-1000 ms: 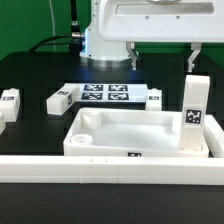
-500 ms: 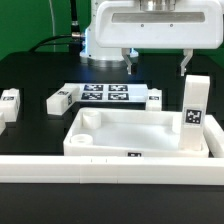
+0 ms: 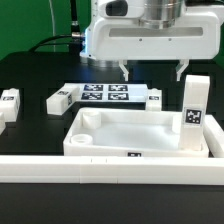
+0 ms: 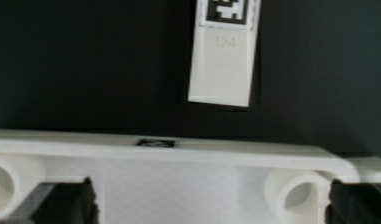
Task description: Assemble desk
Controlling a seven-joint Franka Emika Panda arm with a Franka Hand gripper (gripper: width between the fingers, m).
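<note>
Lowered since the earlier frames, arm (image 3: 150,40) now hangs over the worktop's (image 3: 35,70) middle, drifted a bit toward ext. view's left. Top (image 3: 130,130) sits by the near edge, just behind the rail (image 3: 100,170). One leg (image 3: 194,112) stands upright at its corner on ext. view's right, prob. fitted. 3 legs (image 3: 62,99) lie loose flanking the marker board (image 3: 105,93), so approx. a quarter done. Claw (image 3: 152,72) spread, holding nothing. Wrist view shows one loose leg (image 4: 222,55) just beyond top's rim (image 4: 98,150) close-up. Only ext. view shows the upright one.
</note>
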